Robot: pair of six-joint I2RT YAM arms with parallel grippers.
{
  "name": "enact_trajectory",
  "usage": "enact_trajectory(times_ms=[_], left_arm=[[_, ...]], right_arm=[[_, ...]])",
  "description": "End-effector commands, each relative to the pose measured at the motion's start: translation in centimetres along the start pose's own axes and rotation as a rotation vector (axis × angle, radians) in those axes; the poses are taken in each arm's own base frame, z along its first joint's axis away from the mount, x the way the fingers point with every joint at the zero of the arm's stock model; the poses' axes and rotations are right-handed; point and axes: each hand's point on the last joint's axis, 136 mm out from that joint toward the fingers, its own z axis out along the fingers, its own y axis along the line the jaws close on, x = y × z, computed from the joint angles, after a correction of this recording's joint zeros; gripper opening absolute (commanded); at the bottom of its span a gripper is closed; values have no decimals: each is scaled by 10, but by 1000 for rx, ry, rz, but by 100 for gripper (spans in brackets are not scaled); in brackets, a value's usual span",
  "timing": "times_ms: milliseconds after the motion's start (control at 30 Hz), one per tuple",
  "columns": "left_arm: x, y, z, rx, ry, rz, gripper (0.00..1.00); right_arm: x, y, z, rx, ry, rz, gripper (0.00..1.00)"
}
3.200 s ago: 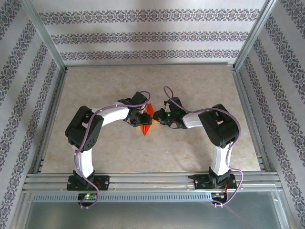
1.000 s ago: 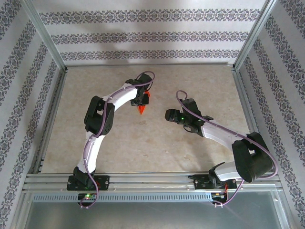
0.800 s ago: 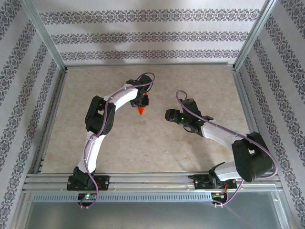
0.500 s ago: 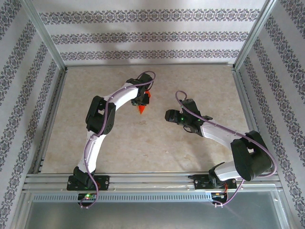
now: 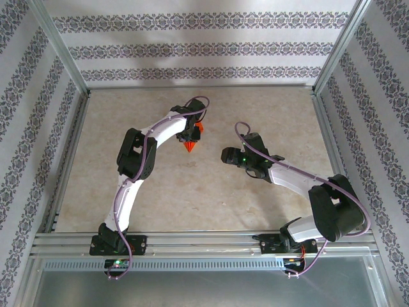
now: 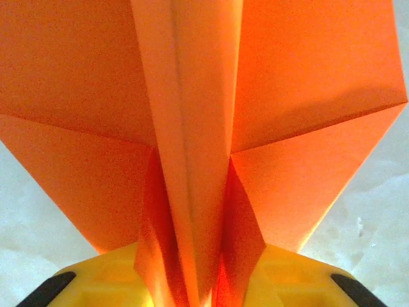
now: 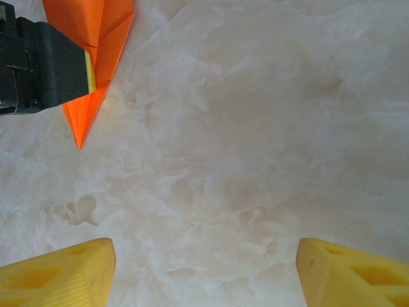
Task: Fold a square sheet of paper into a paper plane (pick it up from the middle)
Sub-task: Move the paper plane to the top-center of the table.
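Observation:
The paper plane (image 5: 191, 144) is a bright orange-red dart behind the table's middle, nose pointing toward the arms' bases. My left gripper (image 5: 191, 134) is over its front half. In the left wrist view the plane's (image 6: 192, 128) wings spread wide and its keel runs between my left gripper's (image 6: 204, 268) yellow fingers (image 6: 108, 278). The folded layers fan out across the gap; whether the jaws press them I cannot tell. My right gripper (image 5: 225, 154) hovers to the plane's right, open and holding nothing (image 7: 204, 268). Its view shows the plane's nose (image 7: 86, 121) touching the table. A flat square sheet of paper is out of view.
The table (image 5: 160, 185) is beige marble-patterned, fenced by aluminium rails (image 5: 198, 240) in front and patterned walls at the sides and back. The right arm's elbow (image 5: 335, 211) sits low at the right front.
Since three seconds ago the left arm carried the plane back from the middle and the right arm drew off to the right. Over the last second the arms and plane have barely moved.

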Motion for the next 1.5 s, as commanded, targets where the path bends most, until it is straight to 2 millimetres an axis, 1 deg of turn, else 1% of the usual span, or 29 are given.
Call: enact_trajectory(times_ms=[0,200,267,333,400,533,667,867,933,1000,1067,1133,1200,1233,1300,1367,1400,1467], left_arm=[[21,18,22,-90,90,31,32],[25,20,30,-108,106,39,33],[24,19,29,-103,108,36,33],[21,16,23,-87,99,32,33],[13,12,11,-68,77,27,33],[-8,4,-25,-16,-1,2,34],[-23,2,-61,19,-84,-35,39],[-32,3,-100,59,-165,-74,42],[-34,5,-112,68,-192,-81,42],[-36,10,-129,76,-233,-92,42],[-40,19,-150,91,-291,-116,44],[-43,32,-172,93,-361,-140,45],[-43,53,-193,74,-438,-169,49],[-41,66,-202,59,-482,-184,52],[-36,93,-217,25,-571,-219,61],[-25,127,-227,-27,-660,-260,72],[-19,140,-229,-50,-695,-267,77],[-3,171,-229,-109,-760,-293,91]], right_arm=[[2,-7,2,15,9,7,75],[1,-7,2,15,9,7,75],[1,-7,2,15,10,9,75],[1,-6,2,15,7,8,75],[0,-6,1,14,3,7,75],[-2,-5,0,14,-3,6,76],[-4,-5,-1,15,-7,7,76],[-10,-5,-6,16,-30,9,76],[-14,-5,-10,19,-40,8,77],[-22,-4,-17,21,-59,5,77],[-32,-6,-27,37,-90,-9,78],[-44,-10,-41,65,-134,-28,80],[-59,-14,-58,100,-192,-51,84],[-67,-18,-67,130,-227,-68,87],[-82,-28,-85,194,-305,-108,97],[-97,-39,-103,265,-390,-143,98],[-103,-44,-110,292,-422,-156,98],[-113,-56,-123,351,-493,-167,98]])
